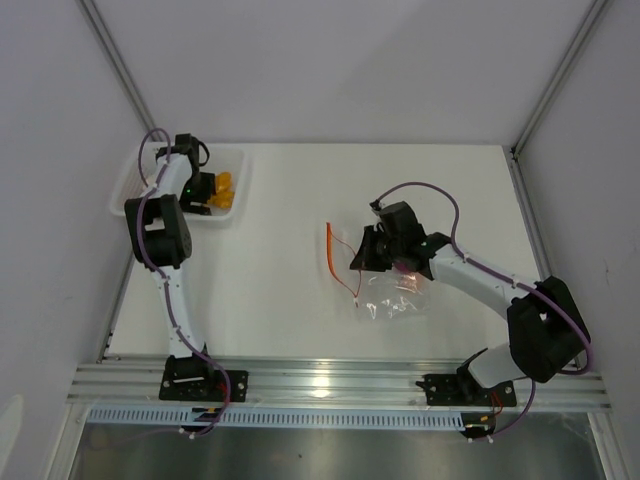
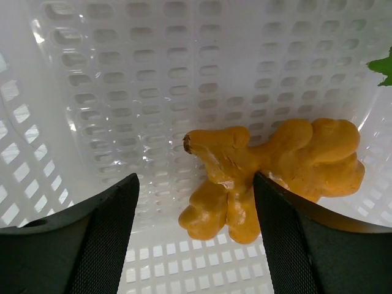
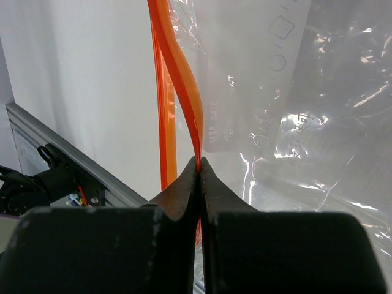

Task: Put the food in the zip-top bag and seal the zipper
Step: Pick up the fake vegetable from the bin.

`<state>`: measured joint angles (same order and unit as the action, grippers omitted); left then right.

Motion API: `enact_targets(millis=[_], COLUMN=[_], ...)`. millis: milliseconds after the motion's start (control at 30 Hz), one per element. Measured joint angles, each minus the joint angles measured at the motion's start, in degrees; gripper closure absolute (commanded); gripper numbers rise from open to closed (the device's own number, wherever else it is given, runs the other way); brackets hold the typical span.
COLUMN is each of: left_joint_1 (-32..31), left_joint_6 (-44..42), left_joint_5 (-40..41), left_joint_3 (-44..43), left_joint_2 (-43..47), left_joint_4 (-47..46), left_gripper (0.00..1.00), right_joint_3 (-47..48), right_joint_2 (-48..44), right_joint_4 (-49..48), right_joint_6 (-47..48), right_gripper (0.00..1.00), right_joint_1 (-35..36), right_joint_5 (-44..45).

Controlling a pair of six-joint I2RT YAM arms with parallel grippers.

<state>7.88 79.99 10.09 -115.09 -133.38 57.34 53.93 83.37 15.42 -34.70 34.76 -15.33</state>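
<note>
Arms are split across the table (image 1: 300,300). Left arm reaches far forward to the back-left corner, its gripper (image 2: 195,236) pointing down into the white slotted basket (image 1: 136,165), fingers (image 2: 104,239) spread wide and holding nothing. Between and just beyond them lies a lumpy orange-yellow toy food (image 2: 275,168) on the basket floor, not touched by either finger. Right arm bends in from the right edge toward the table centre; its gripper (image 3: 199,168) is clenched on the orange-red zipper strip (image 3: 177,79) of the clear bag (image 1: 395,290), fingertips pressed together with the strip pinched between them.

Hard to make out: at the right edge of the left wrist view a green scrap (image 2: 383,66) is cut off by the frame, so its full form cannot be told. From above, the left gripper covers most of the basket contents; only an orange-yellow piece shows beside it. A pinkish-purple patch (image 1: 406,265) shows at the bag under the right gripper, whether inside or not I cannot tell. Faint print on the bag is mostly unreadable.

Surface: plain white tabletop, bag lying flat right of centre, its zipper edge toward the left. White walls enclose three sides, and an aluminium rail (image 1: 330,380) carries both arm bases at the near edge.
</note>
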Motion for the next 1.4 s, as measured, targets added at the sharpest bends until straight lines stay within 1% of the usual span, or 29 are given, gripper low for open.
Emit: enact_targets(millis=[267, 300, 367, 400, 467, 500, 533, 567, 600, 667, 700, 733, 767, 867, 900, 1200, 1400], left_joint_1=[0.02, 0.04, 0.04, 0.04, 0.04, 0.04, 0.09, 0.09, 0.13, 0.13, 0.13, 0.13, 0.13, 0.15, 0.20, 1.05, 1.09], left_joint_6=[-0.55, -0.59, -0.92, -1.11, -1.51, -1.75, -2.08, -2.01, -2.43, -2.60, -2.84, -3.08, -3.15, -3.52, -3.58, -4.48, -5.81], left_joint_5=[-1.38, -1.53, -1.75, -1.81, -2.19, -2.58, -2.89, -3.10, -3.37, -4.33, -4.63, -4.98, -5.42, -6.69, -7.13, -13.92, -16.35], left_joint_3=[0.00, 0.00, -0.02, -0.02, -0.02, -0.02, -0.02, -0.02, 0.04, 0.66, 1.16, 1.97, 2.91, 7.08, 8.39, 19.96, 28.22], left_joint_2=[-0.87, -0.90, -0.98, -1.03, -1.22, -1.22, -1.22, -1.22, -1.22, -1.22, -1.20, -1.07, -0.92, 0.46, 1.09, 6.05, 11.17], left_joint_4=[-4.59, -5.01, -6.32, -6.99, -8.50, -9.33, -10.34, -11.28, -12.35, -14.40, -15.34, -16.55, -17.75, -22.25, -23.65, -34.49, -38.51], left_gripper=[0.31, 0.35, 0.39, 0.48, 0.54, 0.61, 0.64, 0.65, 0.69, 0.76, 0.82, 0.83, 0.89, 0.95, 0.99, 0.99, 0.99], right_joint_3=[-0.35, -0.35, -0.35, -0.37, -0.37, -0.37, -0.35, -0.37, -0.37, -0.35, -0.37, -0.37, -0.37, -0.37, -0.35, -0.37, -0.37], right_joint_2=[0.44, 0.44, 0.44, 0.44, 0.44, 0.44, 0.44, 0.44, 0.44, 0.44, 0.44, 0.44, 0.44, 0.44, 0.44, 0.42, 0.39], right_joint_4=[-0.50, -0.50, -0.61, -0.61, -0.63, -0.66, -0.68, -0.70, -0.70, -0.72, -0.72, -0.72, -0.72, -0.72, -0.70, -0.70, -0.66], right_joint_6=[0.00, 0.00, 0.00, 0.00, 0.00, 0.00, 0.00, 0.00, 0.00, 0.00, 0.00, 0.00, 0.00, -0.02, -0.02, -0.26, -0.46], right_gripper=[1.00, 1.00, 1.00, 1.00, 1.00, 1.00, 1.00, 1.00, 1.00, 1.00, 1.00, 1.00, 1.00, 1.00, 1.00, 1.00, 1.00], right_joint_1=[-0.02, -0.04, -0.11, -0.13, -0.24, -0.31, -0.35, -0.39, -0.39, -0.44, -0.44, -0.46, -0.48, -0.50, -0.50, -0.50, -0.50], right_joint_5=[-0.20, -0.20, -0.20, -0.20, -0.22, -0.22, -0.20, -0.20, -0.22, -0.22, -0.22, -0.22, -0.22, -0.24, -0.22, -0.24, -0.48])
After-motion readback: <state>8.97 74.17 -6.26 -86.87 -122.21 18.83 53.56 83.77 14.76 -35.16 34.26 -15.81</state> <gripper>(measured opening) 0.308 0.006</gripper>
